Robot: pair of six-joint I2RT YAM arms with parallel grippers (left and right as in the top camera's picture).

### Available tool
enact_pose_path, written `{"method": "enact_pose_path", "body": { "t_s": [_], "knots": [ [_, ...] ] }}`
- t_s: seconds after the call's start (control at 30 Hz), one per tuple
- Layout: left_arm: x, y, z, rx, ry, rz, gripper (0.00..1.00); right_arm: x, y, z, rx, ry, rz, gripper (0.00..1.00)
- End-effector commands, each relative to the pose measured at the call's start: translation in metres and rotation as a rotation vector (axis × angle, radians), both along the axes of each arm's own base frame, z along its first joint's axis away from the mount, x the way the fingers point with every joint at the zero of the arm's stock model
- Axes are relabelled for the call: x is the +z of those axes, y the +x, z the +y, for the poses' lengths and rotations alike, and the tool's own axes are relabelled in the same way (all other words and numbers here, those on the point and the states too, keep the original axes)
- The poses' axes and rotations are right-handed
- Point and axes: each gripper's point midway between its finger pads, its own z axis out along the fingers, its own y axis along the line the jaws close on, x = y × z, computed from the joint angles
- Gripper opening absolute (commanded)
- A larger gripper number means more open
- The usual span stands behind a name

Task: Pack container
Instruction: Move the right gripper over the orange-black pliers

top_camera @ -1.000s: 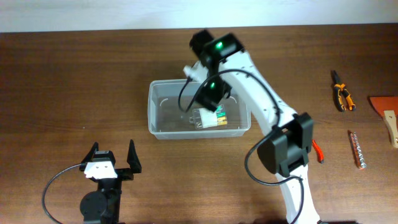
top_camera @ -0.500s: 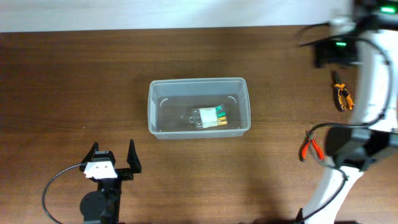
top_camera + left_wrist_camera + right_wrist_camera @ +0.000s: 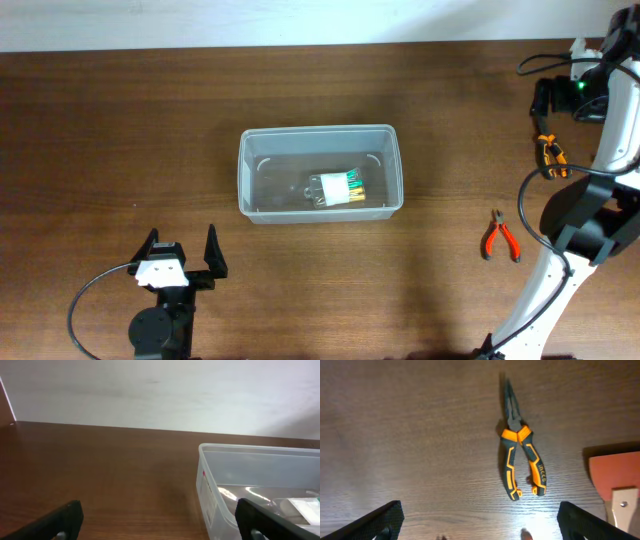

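Note:
The clear plastic container (image 3: 320,173) stands mid-table and holds a small bag of coloured bits (image 3: 338,188). The container's left end also shows in the left wrist view (image 3: 260,485). My left gripper (image 3: 181,255) is open and empty near the front left edge. My right gripper (image 3: 556,92) is open and empty at the far right, above the orange-and-black long-nose pliers (image 3: 549,152). The pliers lie in the right wrist view (image 3: 520,455), beyond the open fingers (image 3: 480,520).
Red-handled pliers (image 3: 499,236) lie on the table right of the container. An orange-red flat object (image 3: 615,477) with a pale handle lies right of the long-nose pliers. The right arm's base (image 3: 585,225) stands at the front edge, right of the middle.
My right arm has swung from over the container to the far right, leaving the bag inside. It now hovers over the orange-and-black pliers. The left arm has not moved.

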Motion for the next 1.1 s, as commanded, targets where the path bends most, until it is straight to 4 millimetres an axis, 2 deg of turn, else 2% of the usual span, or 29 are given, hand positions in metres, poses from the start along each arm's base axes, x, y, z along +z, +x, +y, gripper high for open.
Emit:
{"method": "enact_pose_path", "body": {
  "t_s": [0.0, 0.13, 0.43, 1.07],
  "knots": [
    [-0.001, 0.0, -0.001, -0.005, -0.002, 0.002, 0.99, -0.025, -0.004, 0.0, 0.016, 0.021, 0.066, 0.99],
    [-0.001, 0.0, -0.001, -0.005, -0.002, 0.002, 0.99, -0.051, -0.015, -0.004, 0.008, 0.016, 0.16, 0.99],
    [-0.001, 0.0, -0.001, -0.005, -0.003, 0.002, 0.99, -0.092, -0.03, -0.015, 0.01, 0.041, 0.255, 0.99],
    [-0.001, 0.0, -0.001, -0.005, -0.002, 0.002, 0.99, -0.13, -0.051, -0.017, 0.005, 0.039, 0.356, 0.99]
  ]
}}
